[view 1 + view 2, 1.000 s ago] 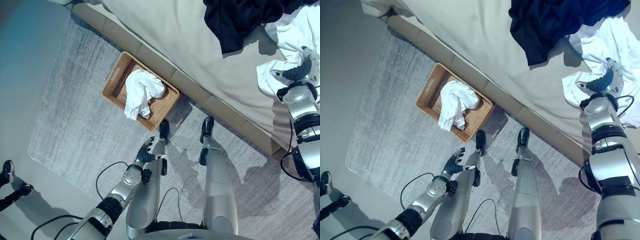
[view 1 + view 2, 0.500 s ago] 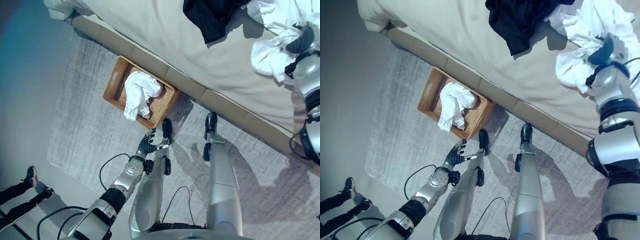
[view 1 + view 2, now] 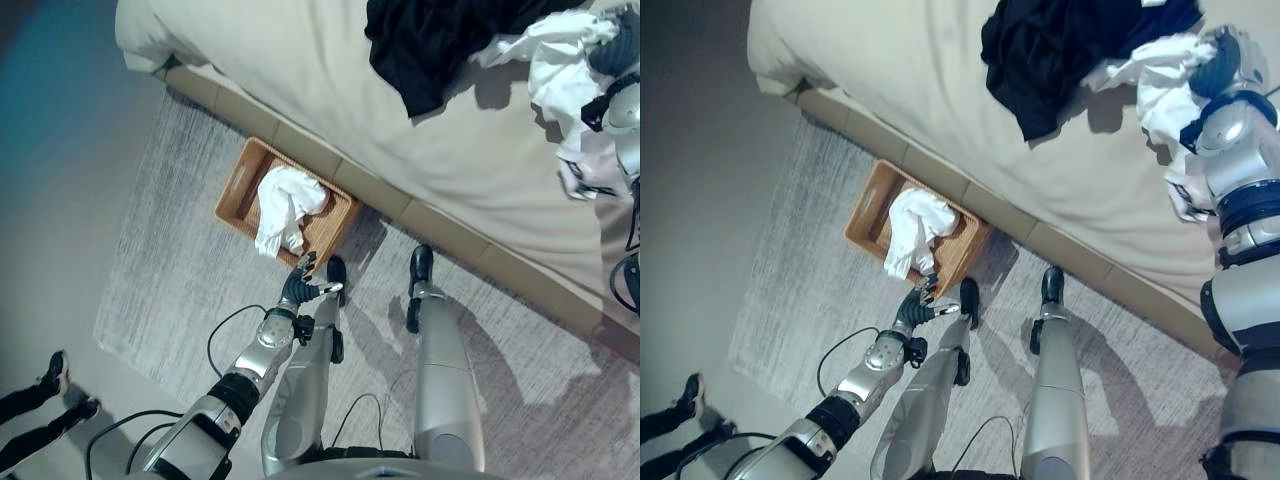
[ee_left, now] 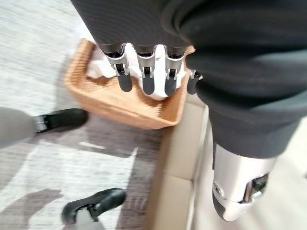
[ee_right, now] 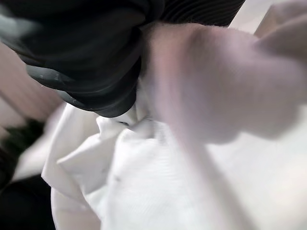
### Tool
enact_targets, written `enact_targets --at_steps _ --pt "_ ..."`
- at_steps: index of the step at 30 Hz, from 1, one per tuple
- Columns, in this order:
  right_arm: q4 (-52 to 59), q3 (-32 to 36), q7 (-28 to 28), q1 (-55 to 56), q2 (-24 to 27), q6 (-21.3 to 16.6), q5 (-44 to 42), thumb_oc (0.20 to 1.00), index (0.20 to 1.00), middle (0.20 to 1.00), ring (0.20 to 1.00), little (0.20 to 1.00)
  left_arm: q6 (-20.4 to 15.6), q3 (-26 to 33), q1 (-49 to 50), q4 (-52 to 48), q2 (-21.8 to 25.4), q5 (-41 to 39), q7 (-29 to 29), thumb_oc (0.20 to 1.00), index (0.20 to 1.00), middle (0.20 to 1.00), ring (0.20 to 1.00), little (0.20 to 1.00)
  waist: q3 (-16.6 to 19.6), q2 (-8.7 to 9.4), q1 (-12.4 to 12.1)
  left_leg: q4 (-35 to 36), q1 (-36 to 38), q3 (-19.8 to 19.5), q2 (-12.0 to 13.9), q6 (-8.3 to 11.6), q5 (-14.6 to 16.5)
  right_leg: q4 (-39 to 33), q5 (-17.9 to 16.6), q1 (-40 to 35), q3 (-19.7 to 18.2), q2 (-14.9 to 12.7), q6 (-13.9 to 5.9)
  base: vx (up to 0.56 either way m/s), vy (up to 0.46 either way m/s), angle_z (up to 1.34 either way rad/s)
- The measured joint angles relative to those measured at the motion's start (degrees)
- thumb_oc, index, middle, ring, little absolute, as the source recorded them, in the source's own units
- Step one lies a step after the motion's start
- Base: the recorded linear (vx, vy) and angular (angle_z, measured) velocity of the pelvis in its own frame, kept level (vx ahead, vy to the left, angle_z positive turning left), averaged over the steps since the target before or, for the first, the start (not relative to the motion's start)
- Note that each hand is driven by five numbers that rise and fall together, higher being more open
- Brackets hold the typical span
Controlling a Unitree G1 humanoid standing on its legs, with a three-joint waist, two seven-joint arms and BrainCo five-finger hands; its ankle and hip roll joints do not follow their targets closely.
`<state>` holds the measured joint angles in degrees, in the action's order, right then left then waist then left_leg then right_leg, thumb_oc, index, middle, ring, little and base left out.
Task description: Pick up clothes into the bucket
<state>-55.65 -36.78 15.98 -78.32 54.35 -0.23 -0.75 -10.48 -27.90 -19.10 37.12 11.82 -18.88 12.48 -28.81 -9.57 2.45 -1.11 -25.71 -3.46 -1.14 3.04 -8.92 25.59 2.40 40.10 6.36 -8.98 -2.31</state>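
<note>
A woven basket stands on the rug against the bed base, with a white cloth draped in it. My left hand hangs open by the basket's near corner, fingers straight and holding nothing. On the bed a white garment is bunched up around my right hand and part of it hangs down below the wrist. Seen from the right wrist, the white fabric crowds against the hand's dark cover. A black garment lies beside it on the bed.
The beige bed spans the far side, its base running diagonally behind the basket. A grey rug covers the floor. A person's legs and shoes show at the lower left, off the rug.
The camera has shifted. The white garment, spread flat on the bed before, is now gathered up around my right hand. My left hand has come closer to the basket.
</note>
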Motion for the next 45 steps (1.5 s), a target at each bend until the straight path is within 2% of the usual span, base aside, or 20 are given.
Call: enact_targets --at_steps 2,4,7,9,10,13,17,20,23,27,31,37,45 --pt "5.4 1.5 2.3 0.0 1.5 -0.4 -0.4 0.2 0.2 0.2 0.2 0.2 0.0 0.5 -0.3 -0.5 1.3 0.1 0.0 1.0 1.0 1.0 1.0 1.0 -0.3 1.05 1.2 0.1 2.1 -0.4 0.2 0.06 0.1 -1.7 -0.2 -3.1 0.4 0.3 -0.57 0.06 0.039 0.03" --pt "11.7 6.7 4.7 4.1 1.9 -0.8 -1.2 0.2 0.2 0.2 0.2 0.2 0.0 2.2 0.9 -3.9 4.0 0.1 0.1 1.0 1.0 1.0 1.0 1.0 -1.2 2.94 1.1 0.2 6.9 -0.5 0.3 0.04 0.5 -3.6 -0.8 -8.9 0.8 0.8 -0.45 0.04 0.017 0.0" --pt "19.7 12.9 8.5 7.6 2.7 -2.6 -1.1 0.2 0.2 0.2 0.2 0.2 -1.4 4.0 0.9 -9.8 8.7 2.3 0.6 1.0 1.0 1.0 1.0 1.0 -0.9 4.08 1.4 0.2 11.8 -0.9 1.0 0.08 1.8 -6.8 -0.7 -15.3 1.5 1.1 -0.98 0.12 0.033 0.03" --pt "26.0 17.8 8.6 11.0 2.7 -2.2 -0.9 0.2 0.2 0.2 0.2 0.2 -0.2 6.0 1.6 -15.8 11.9 2.5 0.4 1.0 1.0 1.0 1.0 1.0 -1.1 4.85 1.6 0.1 14.0 -0.5 1.1 0.02 2.3 -8.3 -2.3 -18.2 1.5 1.8 -0.86 0.13 0.049 -0.07" --pt "27.2 18.2 8.6 11.5 2.6 -2.9 -0.3 0.2 0.2 0.2 0.2 0.2 -0.6 7.3 1.5 -18.7 13.7 2.5 0.4 1.0 1.0 1.0 1.0 1.0 -0.4 5.23 1.5 0.0 15.1 -0.5 1.3 -0.44 3.0 -9.5 -2.2 -19.9 1.5 1.8 -0.99 0.12 0.035 -0.12" --pt "30.2 18.9 7.8 13.6 2.4 -3.4 0.8 0.2 0.2 0.2 0.2 0.2 -1.6 10.8 0.2 -23.5 15.8 2.5 0.0 1.0 1.0 1.0 1.0 1.0 2.3 6.33 1.1 -0.2 16.0 0.2 1.4 -0.12 4.1 -11.9 -2.4 -21.4 1.1 1.9 -1.35 0.07 0.033 -0.1" --pt "34.6 19.2 2.8 18.6 2.3 -3.1 1.0 0.2 0.2 0.2 0.2 0.2 -1.3 11.2 -2.8 -32.2 18.3 2.3 -2.8 1.0 1.0 1.0 1.0 1.0 4.5 7.57 1.2 -0.1 18.9 1.0 1.6 -0.6 5.0 -15.7 -4.3 -26.0 0.4 2.8 -1.92 0.12 0.035 -0.11" --pt "39.5 18.7 -2.3 23.2 0.0 -3.3 1.3 0.2 0.2 0.2 0.2 0.2 -1.7 11.0 -7.0 -35.8 18.4 2.3 -4.8 1.0 1.0 1.0 1.0 1.0 8.9 8.77 1.5 0.4 21.5 2.1 1.9 -0.72 6.2 -19.1 -5.3 -29.4 0.0 3.3 -2.08 0.1 0.012 -0.16" --pt "42.2 18.5 -5.6 25.7 -0.5 -3.5 1.2 0.2 0.2 0.2 0.2 0.2 -1.5 10.1 -10.5 -36.0 18.2 2.2 -6.2 1.0 1.0 1.0 1.0 1.0 11.4 9.69 1.4 1.0 23.8 3.0 2.2 -0.56 6.5 -21.1 -5.9 -32.0 -0.6 3.8 -1.76 0.1 0.014 -0.17" --pt "49.1 17.9 -11.1 29.9 -2.6 -3.6 -0.1 0.2 0.2 0.2 0.2 0.2 -1.1 4.9 -14.1 -35.5 16.6 1.2 -8.4 1.0 1.0 1.0 1.0 1.0 16.4 11.13 2.5 3.3 28.5 3.5 2.9 -0.27 6.8 -24.6 -6.4 -37.1 -0.7 4.7 -1.81 0.07 0.01 -0.08" --pt "53.4 17.8 -14.1 30.4 -3.1 -4.2 -1.4 0.2 0.2 0.2 0.2 0.2 -0.4 2.3 -14.8 -35.5 15.9 1.4 -9.7 1.0 1.0 1.0 1.0 1.0 18.9 11.58 3.0 3.9 29.7 3.6 2.9 -0.26 6.8 -25.9 -6.5 -38.4 -0.8 4.9 -1.81 0.03 0.012 -0.02" --pt "61.2 17.4 -17.6 31.6 -4.7 -4.5 -3.4 0.2 0.2 0.2 0.2 0.2 0.4 1.5 -14.8 -31.3 15.5 4.2 -10.8 1.0 1.0 1.0 1.0 1.0 20.9 11.64 2.8 4.7 31.2 4.2 3.1 0.0 7.0 -27.4 -6.8 -40.1 -1.1 5.3 -1.84 0.02 0.018 -0.04" --pt "67.5 13.2 -21.4 33.2 -8.8 -6.0 -8.6 0.2 0.2 0.2 0.2 0.2 1.3 -0.4 -14.5 -23.7 11.4 10.4 -10.7 1.0 1.0 1.0 1.0 1.0 24.1 11.88 2.6 5.1 32.2 4.5 3.4 0.02 7.0 -28.3 -7.0 -41.3 -1.1 5.2 -2.21 0.0 0.0 0.0"
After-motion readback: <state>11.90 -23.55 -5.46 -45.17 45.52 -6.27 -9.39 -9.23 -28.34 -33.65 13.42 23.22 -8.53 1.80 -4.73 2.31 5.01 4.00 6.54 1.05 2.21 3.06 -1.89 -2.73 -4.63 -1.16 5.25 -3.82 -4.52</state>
